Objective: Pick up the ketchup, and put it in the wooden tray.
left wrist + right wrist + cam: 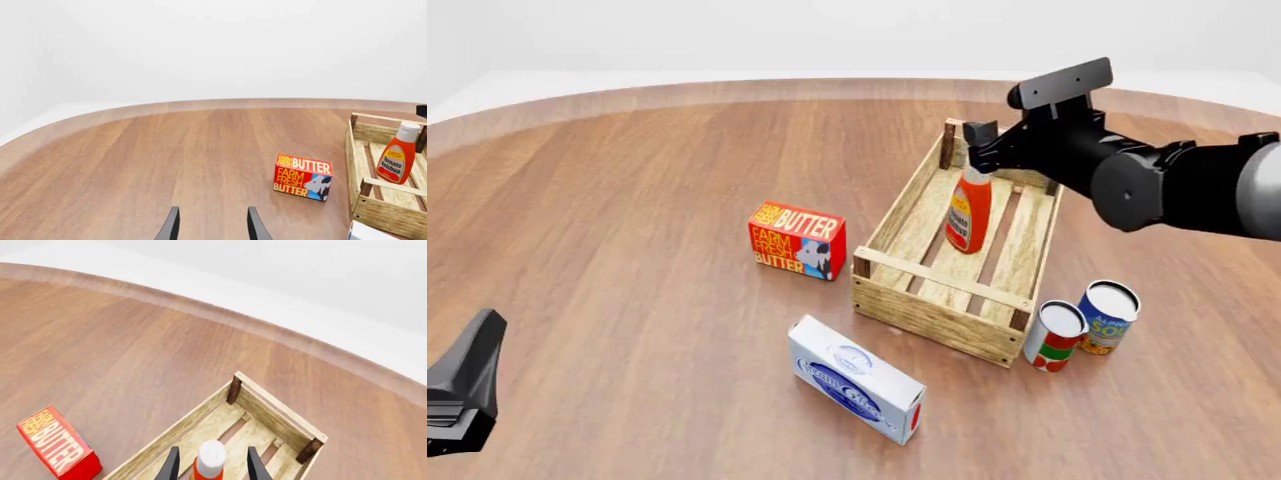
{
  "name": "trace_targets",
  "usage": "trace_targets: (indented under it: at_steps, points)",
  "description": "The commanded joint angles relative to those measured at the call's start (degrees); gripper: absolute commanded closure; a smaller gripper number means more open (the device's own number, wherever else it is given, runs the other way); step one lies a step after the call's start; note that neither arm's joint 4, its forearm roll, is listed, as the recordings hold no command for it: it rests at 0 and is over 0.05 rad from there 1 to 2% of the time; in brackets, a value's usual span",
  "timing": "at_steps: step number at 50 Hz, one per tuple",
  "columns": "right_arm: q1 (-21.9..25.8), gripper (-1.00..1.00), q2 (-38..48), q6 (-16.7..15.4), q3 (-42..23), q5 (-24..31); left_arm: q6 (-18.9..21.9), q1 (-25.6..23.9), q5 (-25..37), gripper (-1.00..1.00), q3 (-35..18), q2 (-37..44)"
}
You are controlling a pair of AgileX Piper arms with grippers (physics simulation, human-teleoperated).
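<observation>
Right gripper point(211, 466) straddled white cap of slim orange-red ketchup bottle point(968, 210), grip unconfirmed; bottle upright inside light-wood slatted crate point(928, 320), far end, likely set for release. Left gripper point(211, 225) spread, idle.

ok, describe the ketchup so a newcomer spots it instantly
Find the wooden tray, the biggest thing on the table. Standing in its far half, under the right hand, is the ketchup: a slim orange-red squeeze bottle. The two cans outside the tray are shorter, and the butter box is rectangular.
</observation>
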Motion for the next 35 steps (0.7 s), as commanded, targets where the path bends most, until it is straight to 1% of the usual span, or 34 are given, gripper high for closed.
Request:
trace_targets:
  at_steps: [1, 2, 8, 19, 23, 35]
  points:
    - [-0.14, -1.0, -2.13, -0.31, -0.07, 0.89, 0.0, 0.0, 0.0, -1.0, 0.0, 0.0]
    - [-0.32, -1.0, -1.76, -0.31, 0.49, 0.04, 0.0, 0.0, 0.0, -1.0, 0.0, 0.0]
    - [-1.04, -1.0, -2.32, -0.81, 2.27, -0.73, 0.0, 0.0, 0.0, -1.0, 0.0, 0.0]
    - [-4.17, -1.0, -7.33, -1.55, 7.24, -0.94, 0.0, 0.0, 0.0, -1.0, 0.0, 0.0]
    - [-4.94, -1.0, -8.81, -1.71, 9.3, -1.9, 0.0, 0.0, 0.0, -1.0, 0.0, 0.0]
    - [-7.81, -1.0, -11.68, -1.9, 13.35, -2.6, 0.0, 0.0, 0.0, -1.0, 0.0, 0.0]
